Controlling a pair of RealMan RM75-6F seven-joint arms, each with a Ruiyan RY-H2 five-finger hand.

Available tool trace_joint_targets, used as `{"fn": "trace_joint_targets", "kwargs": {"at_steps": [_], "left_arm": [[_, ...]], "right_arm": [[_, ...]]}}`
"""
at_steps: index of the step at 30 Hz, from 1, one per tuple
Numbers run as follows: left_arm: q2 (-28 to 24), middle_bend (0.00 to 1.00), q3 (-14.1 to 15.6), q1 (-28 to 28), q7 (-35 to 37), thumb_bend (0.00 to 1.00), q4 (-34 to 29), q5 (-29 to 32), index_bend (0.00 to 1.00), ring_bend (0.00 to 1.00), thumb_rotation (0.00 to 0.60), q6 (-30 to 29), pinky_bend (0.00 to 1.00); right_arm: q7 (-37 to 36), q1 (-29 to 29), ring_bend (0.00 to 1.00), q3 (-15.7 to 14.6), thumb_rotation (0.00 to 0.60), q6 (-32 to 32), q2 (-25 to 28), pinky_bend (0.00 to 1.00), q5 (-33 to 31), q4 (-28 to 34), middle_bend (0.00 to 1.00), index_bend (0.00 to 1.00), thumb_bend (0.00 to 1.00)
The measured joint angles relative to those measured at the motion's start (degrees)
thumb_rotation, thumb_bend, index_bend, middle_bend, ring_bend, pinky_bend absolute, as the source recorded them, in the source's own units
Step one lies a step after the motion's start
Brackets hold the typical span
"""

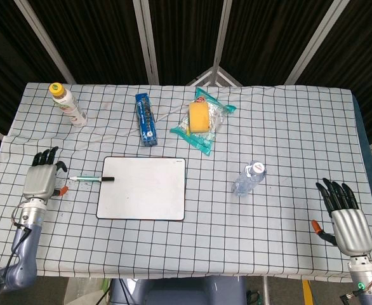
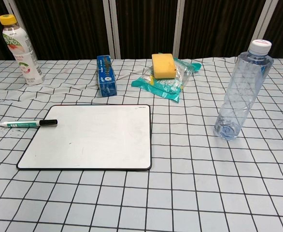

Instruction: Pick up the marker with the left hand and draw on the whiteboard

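We find our left hand (image 1: 40, 180) over the desk (image 1: 287, 127) with fingers spread and holding nothing, just left of the marker (image 1: 92, 178). The marker lies flat, its black cap resting on the left edge of the whiteboard (image 1: 143, 188), which lies flat and unmarked. Our right hand (image 1: 346, 219) sits at the desk's far right, well apart, fingers extended and empty.

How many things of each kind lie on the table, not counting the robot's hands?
Bottles: 2, drink bottle and water bottle
Whiteboard: 1
Marker: 1
Blue box: 1
Sponge: 1
Plastic packet: 1
Total: 7
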State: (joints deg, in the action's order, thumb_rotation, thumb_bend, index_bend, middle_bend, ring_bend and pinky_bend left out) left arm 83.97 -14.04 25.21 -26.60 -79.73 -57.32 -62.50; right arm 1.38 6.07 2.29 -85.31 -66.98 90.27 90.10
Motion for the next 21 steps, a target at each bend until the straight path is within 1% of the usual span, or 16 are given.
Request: {"fn": "trace_joint_targets", "kwargs": {"at_steps": [6,21], "left_arm": [[3.9,0.0,-0.8,3.0,-2.0,0.35,3.9,2.6,0.44,0.0,0.6,1.5,0.0],[9.4,0.0,-0.8,6.4,-4.1,0.36,8.9,5.9,0.47,0.0,0.6,3.8,0.0]], "right_arm": [[-0.2,0.0,0.0,0.0,0.6,0.2,0.1,0.0,-0.2,0.1,0.0,0.0,0.31],[-0.7,0.0,0.0,0.1,0.6,0.5,0.3,0.0,-0.6,0.4,0.0,0.0,0.31]]}}
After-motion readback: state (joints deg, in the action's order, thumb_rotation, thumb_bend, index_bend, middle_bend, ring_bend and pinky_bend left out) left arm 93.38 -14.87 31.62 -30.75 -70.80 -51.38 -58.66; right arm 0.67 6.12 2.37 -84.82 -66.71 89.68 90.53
